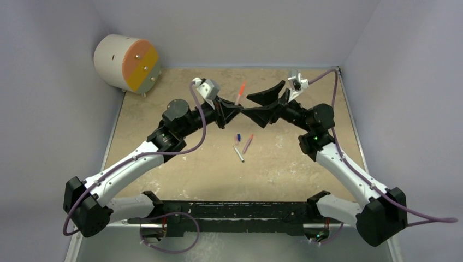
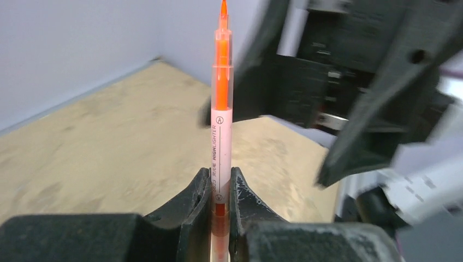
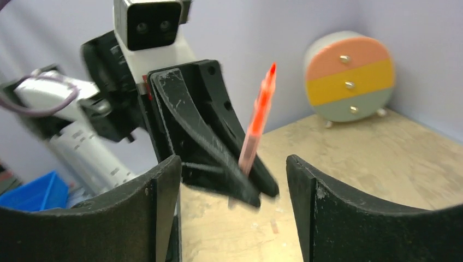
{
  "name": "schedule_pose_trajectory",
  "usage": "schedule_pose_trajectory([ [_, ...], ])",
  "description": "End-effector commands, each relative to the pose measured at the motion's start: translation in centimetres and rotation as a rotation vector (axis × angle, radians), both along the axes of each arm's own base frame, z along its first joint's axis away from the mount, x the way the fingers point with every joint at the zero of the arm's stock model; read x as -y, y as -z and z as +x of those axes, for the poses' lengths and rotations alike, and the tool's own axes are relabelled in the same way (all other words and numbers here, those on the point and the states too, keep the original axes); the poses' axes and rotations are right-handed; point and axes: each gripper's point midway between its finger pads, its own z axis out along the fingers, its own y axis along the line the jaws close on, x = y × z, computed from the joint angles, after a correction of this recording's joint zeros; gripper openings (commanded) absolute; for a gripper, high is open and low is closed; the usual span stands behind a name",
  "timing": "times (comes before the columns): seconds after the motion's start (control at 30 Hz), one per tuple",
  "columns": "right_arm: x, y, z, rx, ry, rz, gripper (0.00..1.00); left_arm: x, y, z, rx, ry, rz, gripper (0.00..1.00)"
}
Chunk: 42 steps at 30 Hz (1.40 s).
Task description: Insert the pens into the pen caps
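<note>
My left gripper [image 1: 236, 107] [image 2: 220, 188] is shut on the lower part of the orange-red pen [image 1: 241, 91] [image 2: 221, 109], which it holds above the table with the bare orange tip pointing up and away. My right gripper [image 1: 247, 103] [image 3: 233, 164] faces it tip to tip, open wide with nothing between its fingers. The pen [image 3: 257, 123] stands just beyond those fingers. On the table below lie a dark blue pen cap [image 1: 238, 137], a pinkish-mauve pen [image 1: 248, 143] and a white pen [image 1: 238, 154]. A small blurred pinkish bit [image 3: 274, 227] also lies on the table.
A round drum with an orange, yellow and green face [image 1: 128, 63] [image 3: 349, 79] stands at the back left corner. Grey walls close in the tan table [image 1: 306, 169] on three sides. A blue bin [image 3: 33, 191] shows off the table's edge.
</note>
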Motion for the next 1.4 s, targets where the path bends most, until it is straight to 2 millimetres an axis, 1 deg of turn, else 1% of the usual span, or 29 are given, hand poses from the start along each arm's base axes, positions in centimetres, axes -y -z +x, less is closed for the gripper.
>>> schedule_pose_trajectory([
  [0.0,4.1,0.1,4.0,-0.037,0.396,0.012,0.72,-8.3,0.0,7.3,-0.109,-0.566,-0.088,0.00],
  [0.07,4.9,2.4,4.5,-0.049,0.458,-0.028,0.70,-12.1,2.0,9.1,-0.174,-0.796,-0.040,0.00],
  [0.1,4.7,3.8,4.7,-0.064,0.454,-0.068,0.69,-14.0,2.6,9.5,-0.191,-0.903,-0.034,0.00],
  [0.13,4.0,5.5,4.9,-0.084,0.423,-0.119,0.68,-15.5,2.9,9.5,-0.202,-0.985,-0.038,0.00],
  [0.17,2.9,7.1,4.8,-0.102,0.381,-0.168,0.65,-16.7,3.3,9.6,-0.209,-1.044,-0.026,0.00],
  [0.2,1.5,9.0,4.8,-0.119,0.348,-0.230,0.64,-17.5,3.5,9.4,-0.208,-1.079,-0.015,0.00],
  [0.23,-0.2,10.7,4.8,-0.124,0.336,-0.300,0.64,-18.2,3.5,9.3,-0.208,-1.111,-0.011,0.00],
  [0.27,-2.2,12.8,4.7,-0.119,0.329,-0.391,0.63,-19.1,3.4,9.1,-0.207,-1.150,-0.017,0.00],
  [0.33,-6.0,16.7,4.2,-0.095,0.287,-0.553,0.60,-20.8,2.9,8.6,-0.206,-1.220,-0.027,0.00],
  [0.37,-7.7,18.6,3.7,-0.099,0.258,-0.608,0.56,-21.3,2.6,8.3,-0.209,-1.231,-0.029,0.00],
  [0.4,-8.7,19.8,3.8,-0.104,0.247,-0.635,0.52,-21.4,2.2,8.2,-0.207,-1.204,-0.020,0.00],
  [0.43,-9.6,21.1,4.1,-0.115,0.238,-0.656,0.46,-21.9,2.2,8.2,-0.214,-1.189,-0.006,0.00],
  [0.47,-10.3,21.9,4.4,-0.118,0.228,-0.659,0.39,-23.4,2.2,8.4,-0.235,-1.217,-0.015,0.00],
  [0.5,-10.8,23.1,4.4,-0.127,0.216,-0.669,0.33,-24.2,2.2,8.4,-0.251,-1.221,-0.019,0.00],
  [0.53,-11.8,22.7,5.0,-0.115,0.211,-0.658,0.26,-25.3,2.3,8.5,-0.269,-1.236,-0.024,0.00],
  [0.57,-12.6,23.0,5.2,-0.108,0.197,-0.667,0.20,-26.3,2.5,8.5,-0.289,-1.249,-0.026,0.00],
  [0.6,-13.4,23.4,5.4,-0.100,0.183,-0.682,0.18,-26.9,2.9,8.6,-0.307,-1.247,-0.023,0.00],
  [0.63,-14.3,23.9,5.4,-0.090,0.169,-0.700,0.18,-27.4,3.3,8.7,-0.324,-1.247,-0.026,0.00],
  [0.67,-15.1,24.8,5.5,-0.086,0.154,-0.725,0.21,-27.7,3.8,8.7,-0.343,-1.243,-0.021,0.00],
  [0.7,-15.8,25.4,5.7,-0.078,0.145,-0.746,0.28,-27.9,4.5,8.9,-0.363,-1.236,-0.011,0.00],
  [0.77,-17.3,25.7,6.2,-0.056,0.137,-0.762,0.33,-27.6,5.9,9.5,-0.400,-1.201,0.004,0.00],
  [0.83,-18.3,26.1,6.5,-0.046,0.124,-0.771,0.37,-27.4,7.3,10.1,-0.431,-1.174,0.016,0.00],
  [0.9,-19.3,26.4,6.5,-0.038,0.110,-0.774,0.37,-27.5,8.1,10.4,-0.453,-1.158,0.013,0.00],
  [1.0,-20.7,27.4,6.4,-0.026,0.096,-0.806,0.38,-27.9,8.1,10.4,-0.458,-1.164,-0.003,0.00],
  [1.1,-21.8,28.4,6.0,-0.023,0.082,-0.826,0.39,-29.2,7.0,10.1,-0.444,-1.216,-0.031,0.00],
  [1.23,-22.6,29.6,5.6,-0.026,0.065,-0.843,0.39,-31.0,5.6,9.5,-0.442,-1.257,-0.044,0.00],
  [1.27,-22.7,30.0,5.5,-0.026,0.061,-0.848,0.40,-31.6,5.5,9.5,-0.451,-1.265,-0.039,0.00],
  [1.37,-23.1,31.0,5.4,-0.031,0.050,-0.861,0.39,-32.3,5.9,9.5,-0.471,-1.266,-0.036,0.00],
])
